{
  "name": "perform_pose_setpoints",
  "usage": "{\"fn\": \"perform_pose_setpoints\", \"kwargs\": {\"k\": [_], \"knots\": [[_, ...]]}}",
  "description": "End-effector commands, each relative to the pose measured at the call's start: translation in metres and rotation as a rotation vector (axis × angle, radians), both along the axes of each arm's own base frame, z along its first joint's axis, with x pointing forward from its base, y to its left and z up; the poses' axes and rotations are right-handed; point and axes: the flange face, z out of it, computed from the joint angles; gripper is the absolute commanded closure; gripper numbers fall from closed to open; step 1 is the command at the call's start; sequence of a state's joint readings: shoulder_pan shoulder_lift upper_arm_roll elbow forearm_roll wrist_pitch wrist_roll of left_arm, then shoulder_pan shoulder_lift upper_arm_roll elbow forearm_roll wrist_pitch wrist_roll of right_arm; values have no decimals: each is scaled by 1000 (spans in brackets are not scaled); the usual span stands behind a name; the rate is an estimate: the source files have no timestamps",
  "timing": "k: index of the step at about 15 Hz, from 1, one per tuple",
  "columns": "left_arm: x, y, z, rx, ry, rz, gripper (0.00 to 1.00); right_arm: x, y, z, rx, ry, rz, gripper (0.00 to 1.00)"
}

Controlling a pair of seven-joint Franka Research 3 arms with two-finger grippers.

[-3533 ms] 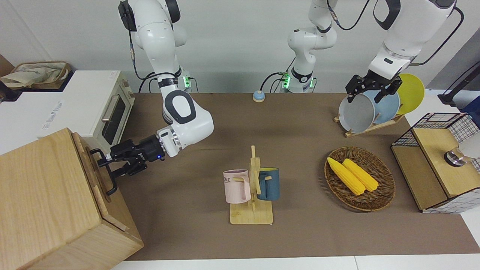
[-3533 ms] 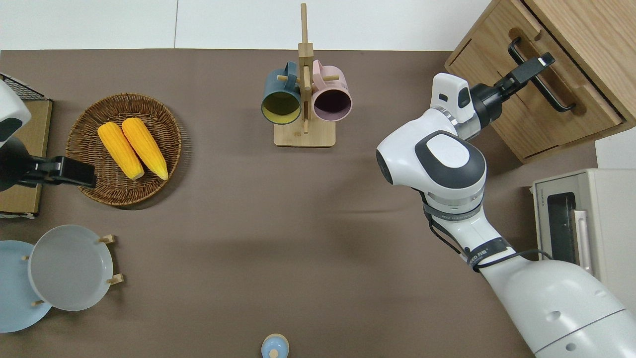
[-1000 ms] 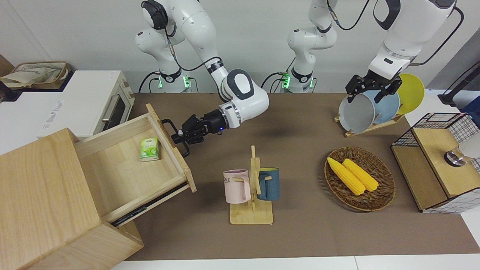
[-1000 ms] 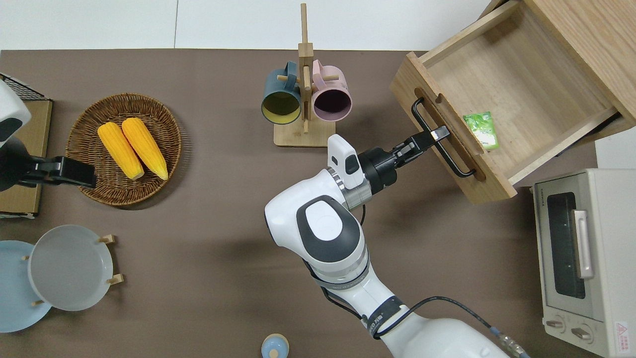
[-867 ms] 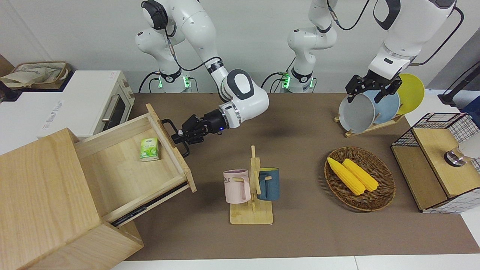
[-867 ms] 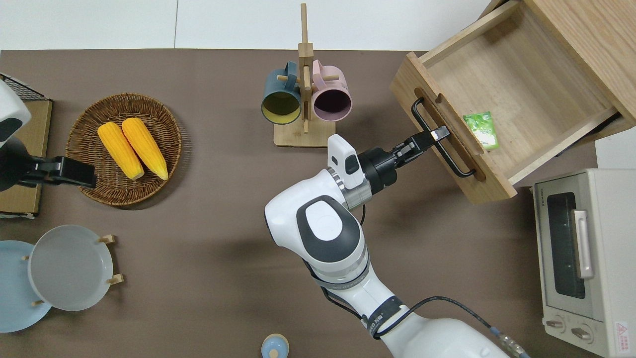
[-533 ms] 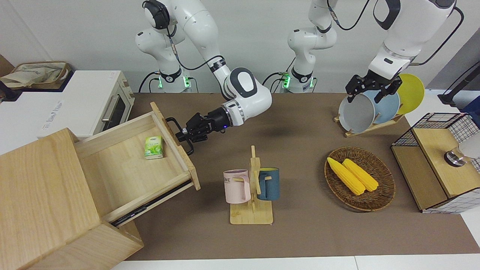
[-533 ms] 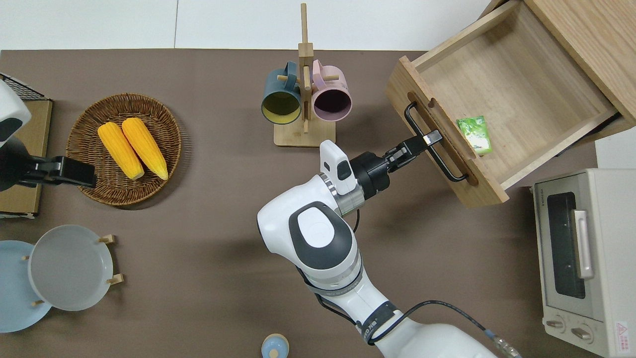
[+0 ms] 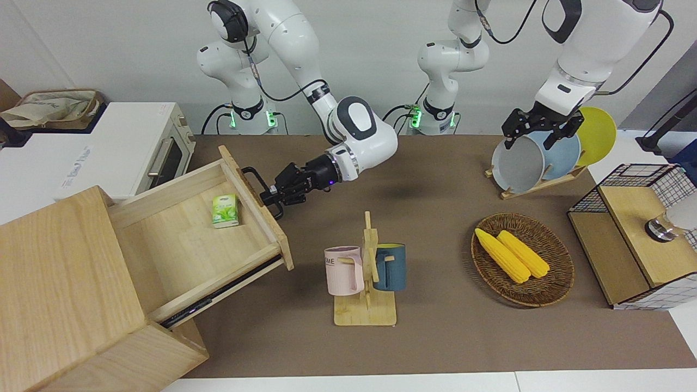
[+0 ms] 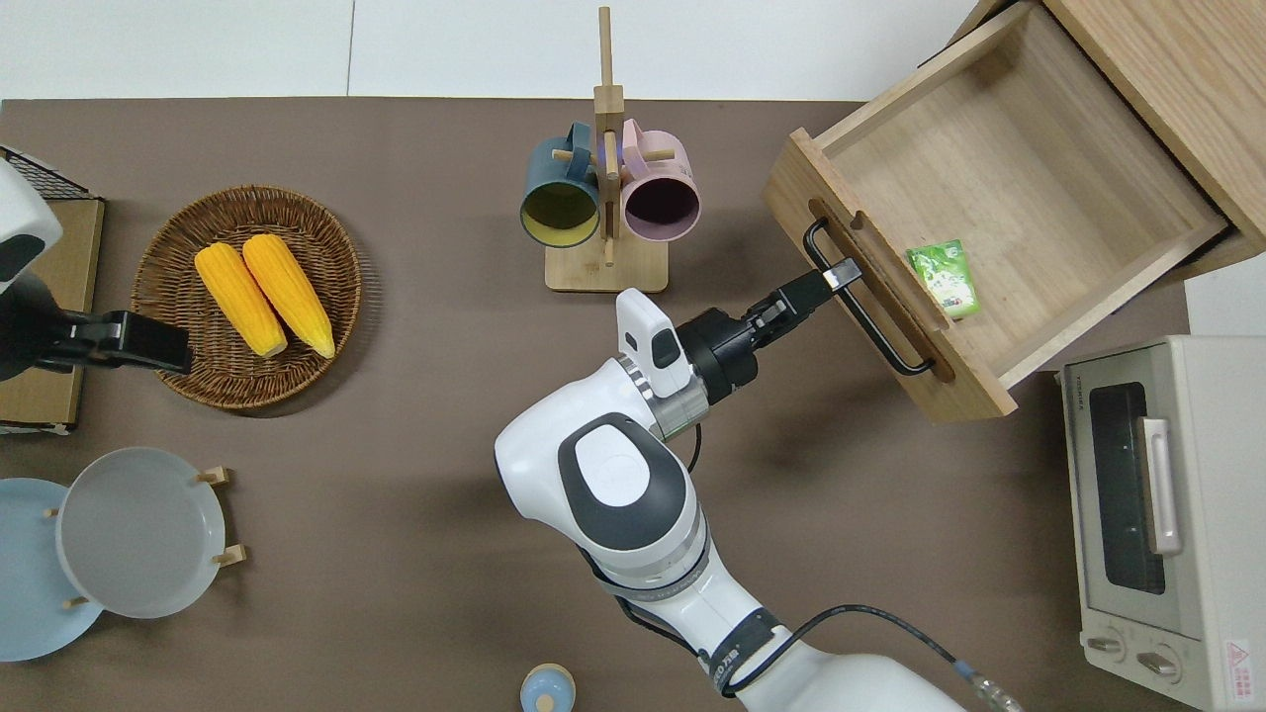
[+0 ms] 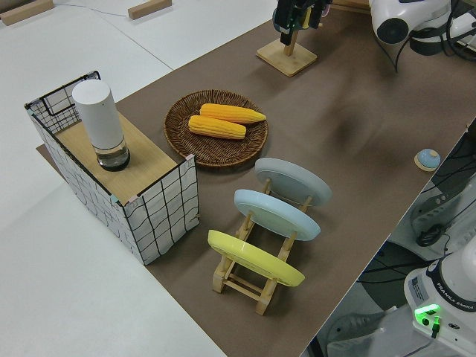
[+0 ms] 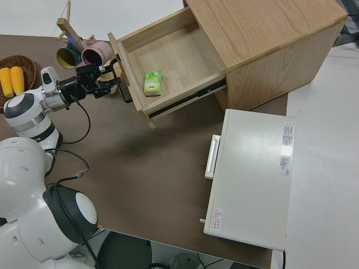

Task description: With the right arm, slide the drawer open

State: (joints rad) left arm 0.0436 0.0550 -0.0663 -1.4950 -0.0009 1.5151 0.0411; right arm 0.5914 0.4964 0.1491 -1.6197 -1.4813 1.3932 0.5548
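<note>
Pale-wood drawer (image 9: 218, 239), wide and shallow, with a black metal loop handle (image 10: 862, 300): it stood drawn well out of the big pale-wood box cabinet (image 9: 65, 294) at the right arm's end of the table.

Step in hand: the pull looked all but complete, since most of the drawer floor lay bare. Next move, by my judgement: finishing letting go of the handle and backing off without nudging the front.

Right arm's black claw gripper (image 10: 829, 279): fingers opening around the loop handle partway along its bar, wrist level. A small green packet (image 10: 944, 278) lay inside the drawer, just past the fingertips, against the drawer front.

Left arm: parked; fingers wide open.
</note>
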Motion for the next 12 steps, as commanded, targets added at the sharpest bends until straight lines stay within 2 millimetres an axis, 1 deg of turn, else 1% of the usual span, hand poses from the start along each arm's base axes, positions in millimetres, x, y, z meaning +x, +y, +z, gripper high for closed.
{"fn": "perform_pose_setpoints", "kwargs": {"k": [1,3,7,9,10,11,12], "knots": [[-3,-2,5,19,4,5,7,4,4,1,6,3,9,19],[-3,-2,5,19,4,5,7,3,5,1,9,3,11,19],[-3,-2,6,19,3,5,7,-1,24,15,82,13,7,19],[-3,-2,6,19,3,5,7,-3,28,17,101,17,2,19],[-3,-2,5,19,4,5,7,-7,35,19,113,21,8,19],[-3,-2,6,19,3,5,7,-8,38,20,120,21,10,19],[-3,-2,5,19,4,5,7,-8,39,20,121,25,11,21]]}}
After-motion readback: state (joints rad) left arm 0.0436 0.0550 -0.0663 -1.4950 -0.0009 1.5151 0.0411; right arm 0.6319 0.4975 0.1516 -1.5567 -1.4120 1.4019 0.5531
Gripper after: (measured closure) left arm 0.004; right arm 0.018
